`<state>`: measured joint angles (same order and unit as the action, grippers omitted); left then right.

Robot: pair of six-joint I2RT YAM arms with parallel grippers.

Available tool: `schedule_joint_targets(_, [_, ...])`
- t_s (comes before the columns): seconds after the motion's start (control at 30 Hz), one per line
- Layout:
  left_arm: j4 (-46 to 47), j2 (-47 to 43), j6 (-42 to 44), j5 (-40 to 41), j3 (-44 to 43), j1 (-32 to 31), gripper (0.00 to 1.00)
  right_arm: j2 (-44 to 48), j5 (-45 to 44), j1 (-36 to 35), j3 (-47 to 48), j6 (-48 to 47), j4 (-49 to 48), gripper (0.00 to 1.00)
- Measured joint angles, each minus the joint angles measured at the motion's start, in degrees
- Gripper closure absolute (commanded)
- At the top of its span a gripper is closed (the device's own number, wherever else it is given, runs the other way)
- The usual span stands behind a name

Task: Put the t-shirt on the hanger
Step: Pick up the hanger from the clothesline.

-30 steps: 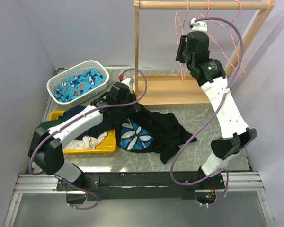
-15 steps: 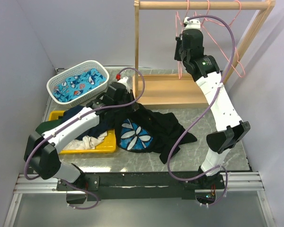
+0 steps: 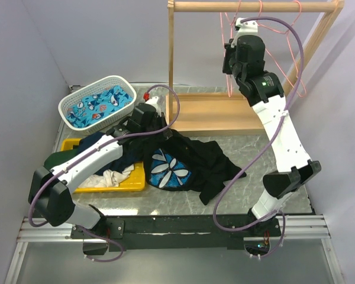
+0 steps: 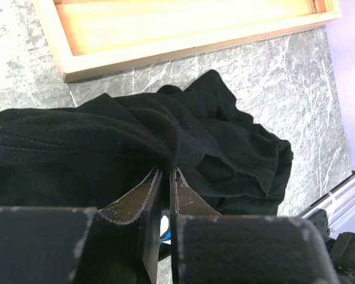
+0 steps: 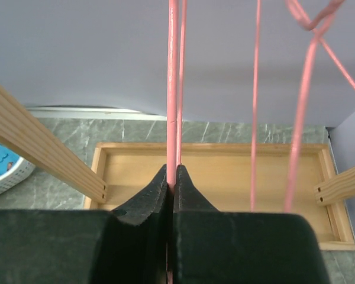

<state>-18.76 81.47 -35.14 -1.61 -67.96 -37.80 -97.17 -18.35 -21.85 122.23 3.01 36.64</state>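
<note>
The black t-shirt (image 3: 192, 155) lies crumpled on the grey table, its blue-and-white print (image 3: 168, 169) facing up. My left gripper (image 3: 164, 129) is shut on a fold at the shirt's far edge. In the left wrist view the fingertips (image 4: 165, 171) pinch black cloth (image 4: 225, 142). My right gripper (image 3: 230, 64) is raised at the wooden rail. It is shut on the wire of the leftmost pink hanger (image 3: 222, 26), which hangs from the rail. In the right wrist view the jaws (image 5: 172, 173) clamp that wire (image 5: 173, 89).
The wooden rack has a top rail (image 3: 254, 7), a left post (image 3: 170, 59) and a base tray (image 3: 207, 112). Two more pink hangers (image 3: 291, 56) hang right of my gripper. A white basket (image 3: 97, 102) and a yellow tray (image 3: 133, 182) holding clothes stand at the left.
My right wrist swung left along the rail, then back right and slightly up, still at the hanger. My left arm shifted slightly, still holding the shirt fold.
</note>
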Motion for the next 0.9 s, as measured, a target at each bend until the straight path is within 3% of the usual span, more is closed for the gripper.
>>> schedule_joint_targets(0.2, [0.0, 0.0, 0.0, 0.0, 0.2, 0.3, 0.92, 3.7, 0.9, 0.0, -2.5, 0.1, -1.2, 1.0])
schedule_joint_targets(0.47, [-0.4, 0.1, 0.0, -0.1, 0.2, 1.9, 0.98, 14.6, 4.6, -0.7, -17.2, 4.1, -1.3, 1.0])
schedule_joint_targets(0.7, [-1.3, 3.1, 0.0, -0.7, -0.3, 4.7, 0.99, 29.0, 9.6, -4.3, -29.8, 9.7, 0.7, 1.0])
schedule_joint_targets(0.9, [-3.0, 7.8, 0.0, -1.2, -3.0, 6.2, 0.99, 44.2, 17.1, -10.4, -46.3, 15.7, 4.3, 1.0])
